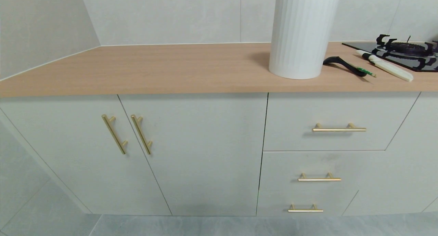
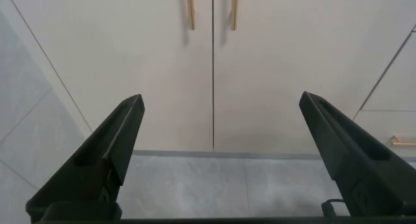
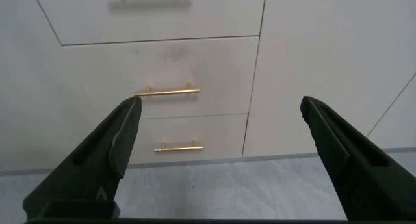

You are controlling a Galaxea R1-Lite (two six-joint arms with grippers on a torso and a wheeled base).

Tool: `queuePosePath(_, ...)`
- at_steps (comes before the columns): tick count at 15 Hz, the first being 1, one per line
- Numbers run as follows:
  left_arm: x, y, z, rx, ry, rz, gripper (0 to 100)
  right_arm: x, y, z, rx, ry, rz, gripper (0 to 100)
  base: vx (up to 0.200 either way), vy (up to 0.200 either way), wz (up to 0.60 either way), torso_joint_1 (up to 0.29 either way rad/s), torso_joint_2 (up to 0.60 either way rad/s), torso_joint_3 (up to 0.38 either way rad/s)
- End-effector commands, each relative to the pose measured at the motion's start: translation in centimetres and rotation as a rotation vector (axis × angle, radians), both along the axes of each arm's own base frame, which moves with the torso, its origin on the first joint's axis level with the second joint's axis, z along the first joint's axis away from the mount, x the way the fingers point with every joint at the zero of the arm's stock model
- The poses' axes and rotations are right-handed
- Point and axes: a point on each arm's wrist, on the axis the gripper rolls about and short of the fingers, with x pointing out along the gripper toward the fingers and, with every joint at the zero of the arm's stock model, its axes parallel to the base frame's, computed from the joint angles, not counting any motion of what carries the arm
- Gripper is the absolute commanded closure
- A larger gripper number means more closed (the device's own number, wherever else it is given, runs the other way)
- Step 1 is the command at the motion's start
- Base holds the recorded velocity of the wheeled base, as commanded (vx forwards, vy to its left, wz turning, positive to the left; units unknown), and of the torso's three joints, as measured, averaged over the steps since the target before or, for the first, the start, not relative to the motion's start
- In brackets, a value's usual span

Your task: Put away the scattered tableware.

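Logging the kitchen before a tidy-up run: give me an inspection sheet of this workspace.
Surface: wooden countertop.
Job's things: black-handled utensil, green-patterned stick and white utensil lying near the white ribbed container.
Clutter: nothing seen.
Grippers: left gripper open, empty, before the cabinet doors; right gripper open, empty, before the drawers.
Cables: short black cord by the left gripper's right finger.
Surroundings: gas hob, tiled wall; doors and drawers shut.

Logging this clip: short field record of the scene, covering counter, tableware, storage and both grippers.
counter: wooden countertop, stove at its right end
holder: white ribbed container, upright on countertop
tableware: black-handled utensil and white utensil lying beside the container
storage: drawers and cabinet doors closed
left gripper: open, empty, facing cabinet doors
right gripper: open, empty, facing drawers
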Motion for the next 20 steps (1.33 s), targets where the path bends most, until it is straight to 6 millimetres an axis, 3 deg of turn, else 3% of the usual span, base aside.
queuePosePath(1,0.0,0.0,0.0,0.000,0.001,0.000,0,0.0,0.0,0.0,-0.001,0.001,0.000,0,0.000,0.000,-0.60,-0.002,0.00,0.007)
queuePosePath(13,0.0,0.0,0.0,0.000,0.001,0.001,0,0.0,0.0,0.1,-0.015,-0.002,0.011,0,0.000,0.000,-0.05,0.000,0.00,0.000)
queuePosePath(15,0.0,0.0,0.0,0.000,0.001,0.001,0,-1.0,0.2,4.8,-0.002,-0.115,0.128,0,0.000,0.000,0.00,0.000,0.00,0.000)
queuePosePath(16,0.0,0.0,0.0,0.000,0.001,0.001,0,-0.5,0.3,7.3,0.024,-0.078,0.189,0,0.000,0.000,0.00,0.000,0.00,0.000)
queuePosePath(17,0.0,0.0,0.0,0.000,0.001,0.001,0,0.5,0.4,8.0,0.026,-0.009,0.212,0,0.000,0.000,0.00,0.000,0.00,0.000)
queuePosePath(20,0.0,0.0,0.0,0.000,0.001,0.001,0,8.1,1.2,7.9,0.069,0.453,0.394,0,0.000,0.000,0.00,0.000,0.00,0.000)
